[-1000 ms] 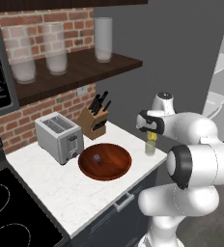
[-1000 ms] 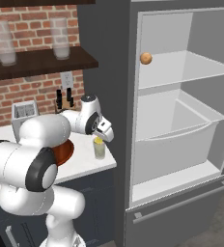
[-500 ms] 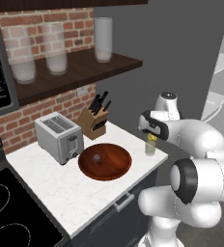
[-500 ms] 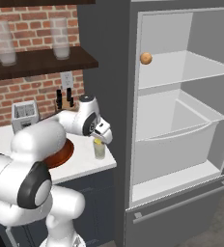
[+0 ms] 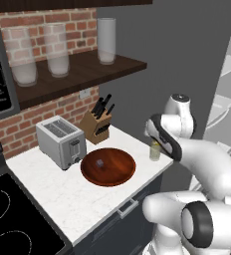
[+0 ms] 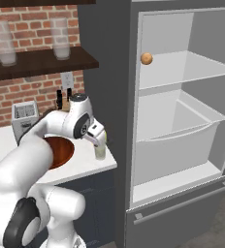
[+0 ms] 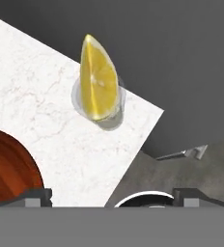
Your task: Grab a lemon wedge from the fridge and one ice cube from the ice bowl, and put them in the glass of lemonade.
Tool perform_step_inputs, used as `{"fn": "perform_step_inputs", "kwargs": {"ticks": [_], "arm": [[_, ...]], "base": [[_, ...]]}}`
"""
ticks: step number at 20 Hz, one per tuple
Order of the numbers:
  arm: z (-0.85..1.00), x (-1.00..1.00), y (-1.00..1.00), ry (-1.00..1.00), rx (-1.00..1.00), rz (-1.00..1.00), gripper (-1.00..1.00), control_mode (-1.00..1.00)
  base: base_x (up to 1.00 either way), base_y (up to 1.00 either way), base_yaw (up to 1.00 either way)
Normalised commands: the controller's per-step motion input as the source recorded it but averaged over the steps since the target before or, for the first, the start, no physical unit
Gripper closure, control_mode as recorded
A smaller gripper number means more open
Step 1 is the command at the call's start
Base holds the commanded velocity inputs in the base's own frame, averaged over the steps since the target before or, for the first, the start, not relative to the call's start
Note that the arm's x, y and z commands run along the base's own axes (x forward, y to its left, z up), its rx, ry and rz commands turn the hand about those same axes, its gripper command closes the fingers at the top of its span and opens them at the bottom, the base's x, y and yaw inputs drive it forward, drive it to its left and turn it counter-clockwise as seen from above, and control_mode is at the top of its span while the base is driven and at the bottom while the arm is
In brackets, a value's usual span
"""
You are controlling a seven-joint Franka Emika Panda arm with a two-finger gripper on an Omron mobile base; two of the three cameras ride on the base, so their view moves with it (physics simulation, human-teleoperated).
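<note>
Lemon wedge [image 7: 98, 82] is sitting in the glass of lemonade [image 7: 99, 103]: bright yellow, pointed tip sticking up past the rim, cut face with pale segment lines showing in the hand view. Glass is a small clear tumbler [image 5: 155, 151] with pale yellow-green liquid, standing near the right front corner of the white marble tabletop [image 5: 62, 189], close to the edge.

Ice bowl [image 5: 108, 166] is sitting mid-tabletop, wide, shallow, reddish-brown wood, with one small ice cube [image 5: 101, 163] lying in it. It's apart from the glass, just beside the silver toaster [image 5: 60, 142]. Knife block [image 5: 96, 124] is standing behind the bowl against the brick wall.

Fridge [image 6: 182, 121] is standing open to the right of the tabletop: white interior, clear shelves, a round orange fruit [image 6: 146, 58] resting on the upper shelf at its left end.

Arm is reaching over the tabletop's right end, wrist bent downward. End effector [image 6: 99, 137] is hovering directly above the glass [image 6: 100, 151], pointing down; fingertips [image 7: 34, 197] are sitting spread wide at the bottom of the hand view with nothing between them, so it's open and empty, not touching wedge or glass.

Three tall frosted glasses [image 5: 106, 41] are standing on the dark wooden shelf [image 5: 82, 74] above.
</note>
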Motion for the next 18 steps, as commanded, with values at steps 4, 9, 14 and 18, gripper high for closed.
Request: {"fn": "perform_step_inputs", "kwargs": {"ticks": [4,9,14,18], "arm": [[0.76,-0.34,0.47,0.00,0.01,0.01,-1.00,-1.00],[0.61,-0.55,0.15,0.00,0.04,0.02,-1.00,-1.00],[0.17,-1.00,-0.15,0.01,0.04,0.06,-1.00,-1.00],[0.08,-0.85,-0.09,0.09,0.00,0.08,-1.00,-1.00]], "base": [[0.00,0.00,0.00],[0.00,0.00,0.00],[0.00,0.00,0.00],[0.00,0.00,0.00]]}}
